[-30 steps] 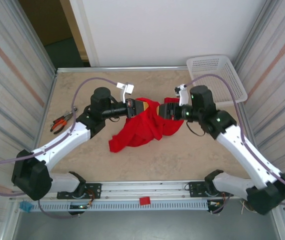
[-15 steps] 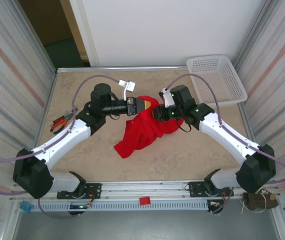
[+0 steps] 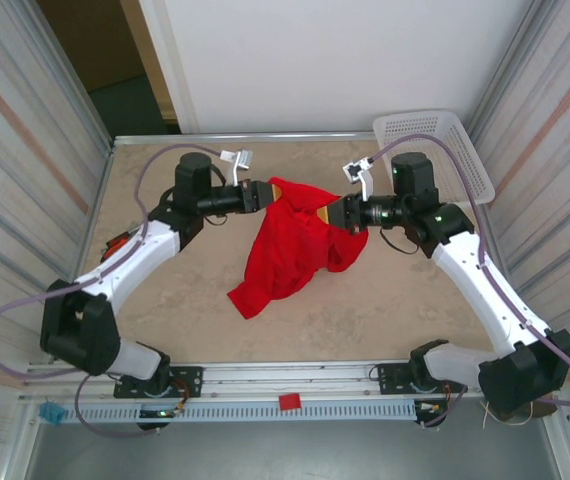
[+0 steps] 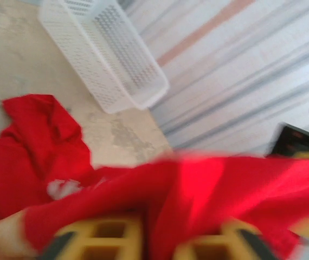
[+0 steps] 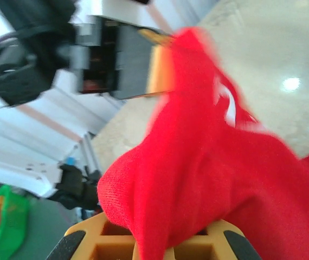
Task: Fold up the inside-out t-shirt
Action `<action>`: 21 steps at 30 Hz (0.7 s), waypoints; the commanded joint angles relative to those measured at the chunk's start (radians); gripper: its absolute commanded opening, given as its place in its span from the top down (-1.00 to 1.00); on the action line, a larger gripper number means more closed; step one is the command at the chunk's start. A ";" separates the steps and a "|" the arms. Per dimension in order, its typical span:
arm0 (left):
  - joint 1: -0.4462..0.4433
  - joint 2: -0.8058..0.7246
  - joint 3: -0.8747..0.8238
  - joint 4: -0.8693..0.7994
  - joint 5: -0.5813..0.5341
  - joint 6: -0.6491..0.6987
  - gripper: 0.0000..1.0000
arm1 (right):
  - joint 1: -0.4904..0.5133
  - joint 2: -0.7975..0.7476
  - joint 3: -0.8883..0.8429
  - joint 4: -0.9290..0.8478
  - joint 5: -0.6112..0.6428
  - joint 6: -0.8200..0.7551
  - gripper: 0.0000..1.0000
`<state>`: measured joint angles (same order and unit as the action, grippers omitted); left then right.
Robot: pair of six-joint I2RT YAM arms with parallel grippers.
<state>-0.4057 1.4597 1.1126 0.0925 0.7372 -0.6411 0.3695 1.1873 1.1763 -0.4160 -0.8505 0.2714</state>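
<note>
Left gripper (image 3: 263, 195) opening to let go, right gripper (image 3: 333, 213) clamped on t-shirt (image 3: 285, 250); cloth hung bunched between and below fingers. Step needed: regrip with left, then spread grips apart evenly, level, without losing hold.

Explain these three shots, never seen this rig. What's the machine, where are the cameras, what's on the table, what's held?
Two robot arms are bolted side by side at the near edge of a table, and each ends in a two-finger gripper. The wide picture comes from a fixed camera above and behind them, so the left arm is on the left. The other two come from a camera on each wrist, looking out past that arm's own yellow fingers. The left gripper is opening to let go, while the right gripper pinches the top of a red t-shirt. It hangs between them, with its lower end trailing on the table. A white basket sits empty in the far right corner. The job is to fold the t-shirt.
</note>
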 commanded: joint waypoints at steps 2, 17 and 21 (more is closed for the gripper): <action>0.040 0.030 0.049 -0.113 -0.120 0.064 0.03 | -0.032 -0.028 -0.028 0.172 -0.143 0.134 1.00; -0.220 -0.331 -0.125 -0.088 -0.432 -0.155 -0.45 | -0.043 0.026 -0.061 0.298 -0.062 0.260 1.00; -0.253 -0.263 -0.098 -0.066 -0.450 -0.160 -0.50 | -0.043 0.026 -0.062 0.309 -0.050 0.274 1.00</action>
<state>-0.6495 1.1519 1.0008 0.0109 0.3523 -0.7696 0.3321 1.2152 1.1156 -0.1566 -0.9085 0.5159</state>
